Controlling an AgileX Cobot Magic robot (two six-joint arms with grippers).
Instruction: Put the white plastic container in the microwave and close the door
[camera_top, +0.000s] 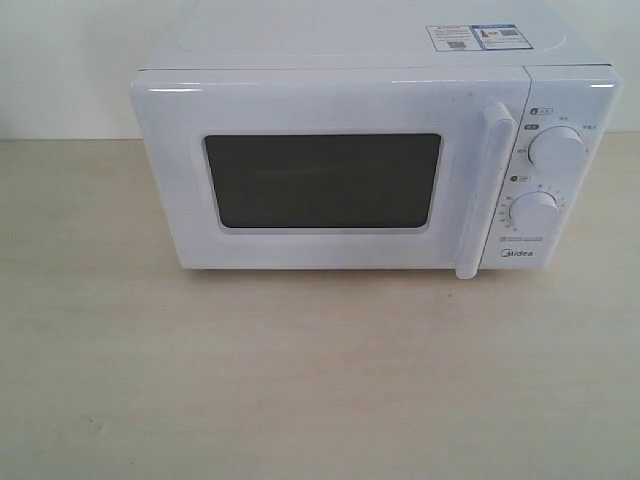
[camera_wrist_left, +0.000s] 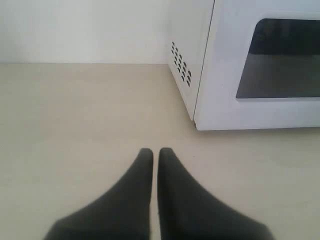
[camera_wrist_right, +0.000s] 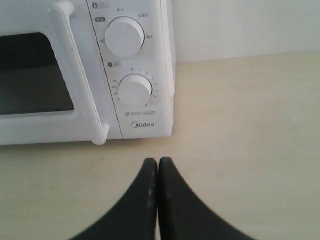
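Note:
The white microwave (camera_top: 560, 95) stands at the back of the table with its door (camera_top: 320, 100) shut, dark window (camera_top: 322, 180) facing front and the bar handle (camera_top: 484, 190) upright beside two round dials (camera_top: 556, 147). The white plastic container shows in no view. My left gripper (camera_wrist_left: 155, 151) is shut and holds nothing, low over the table short of the microwave's vented left side (camera_wrist_left: 181, 62). Shut and holding nothing as well, my right gripper (camera_wrist_right: 158, 161) hovers over the table in front of the dial panel (camera_wrist_right: 131, 90). Neither gripper appears in the exterior view.
The pale wooden table (camera_top: 300, 380) spreads in front of the microwave and to both sides. A white wall (camera_top: 60, 60) runs behind it. Stickers (camera_top: 475, 37) lie on the microwave's top.

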